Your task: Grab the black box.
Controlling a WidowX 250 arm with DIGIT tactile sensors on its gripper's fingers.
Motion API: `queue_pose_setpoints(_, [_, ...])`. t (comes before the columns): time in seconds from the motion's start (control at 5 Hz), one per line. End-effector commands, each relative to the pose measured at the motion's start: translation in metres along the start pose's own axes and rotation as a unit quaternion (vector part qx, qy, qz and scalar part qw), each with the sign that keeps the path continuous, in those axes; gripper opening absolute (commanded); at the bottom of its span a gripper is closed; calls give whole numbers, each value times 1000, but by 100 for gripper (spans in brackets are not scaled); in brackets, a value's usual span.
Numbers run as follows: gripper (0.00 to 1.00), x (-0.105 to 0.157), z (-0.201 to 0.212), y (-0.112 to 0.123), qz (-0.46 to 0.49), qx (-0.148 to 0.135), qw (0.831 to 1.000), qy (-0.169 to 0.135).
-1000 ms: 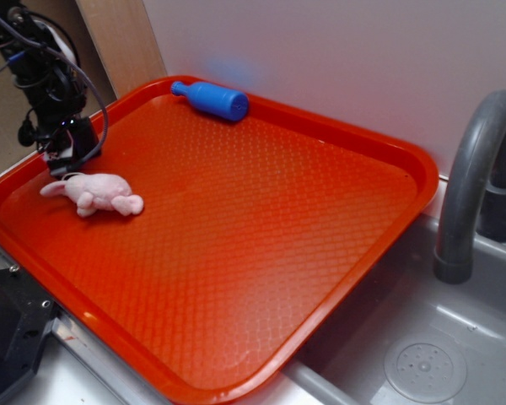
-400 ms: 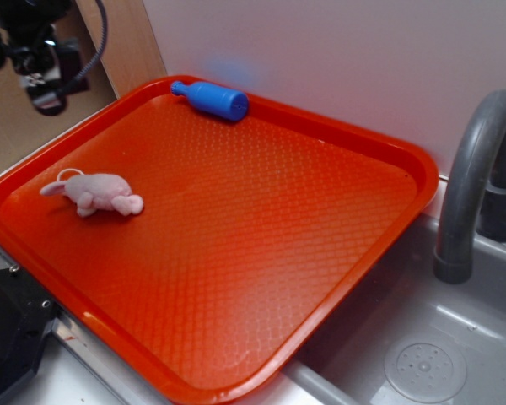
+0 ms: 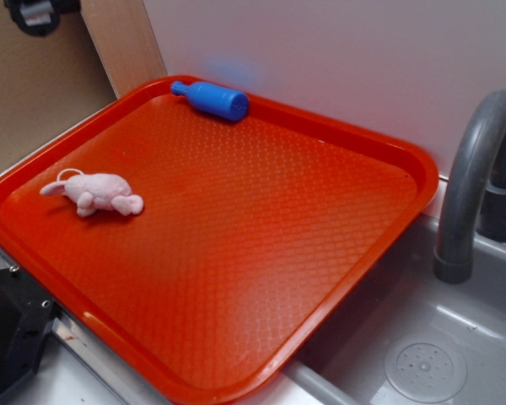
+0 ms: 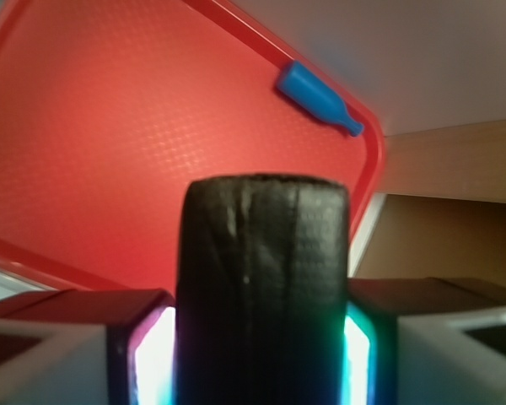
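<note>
- Your fingers are pinched on the black box; in the wrist view it fills the gap between the 2 pads, whose lit inner faces press against its left and right sides.
- The black box stands upright in that grip, its rounded top edge above the pads, held in the air over the red tray.
- In the exterior view you see only a dark sliver of the arm at the top left of the frame, high above the tray's left corner; the box itself cannot be made out there.
- The pink toy mouse lies on the tray near its left corner, well below your fingers.
- The blue bottle lies on its side against the tray's far rim, next to the wall; the wrist view shows it at a far corner.
- The tray rests on the counter, with a grey sink and grey faucet just beside its right edge.
</note>
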State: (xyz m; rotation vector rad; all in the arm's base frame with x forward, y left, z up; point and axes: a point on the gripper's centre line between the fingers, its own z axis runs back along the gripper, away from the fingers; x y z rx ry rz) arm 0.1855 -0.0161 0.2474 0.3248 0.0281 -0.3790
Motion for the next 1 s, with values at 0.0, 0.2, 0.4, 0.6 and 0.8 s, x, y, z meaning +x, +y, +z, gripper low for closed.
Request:
queue_pose_setpoints(0.0, [0, 21, 0, -2, -3, -62, 998, -9])
queue_pose_setpoints(0.2, [0, 22, -3, -1, 5, -84, 996, -28])
queue_pose_setpoints(0.4, [0, 23, -9, 0, 14, -110, 993, -48])
queue_pose_setpoints(0.6, [0, 22, -11, 0, 19, -118, 992, -48])
queue_pose_setpoints(0.8, [0, 24, -11, -4, 40, -96, 994, -21])
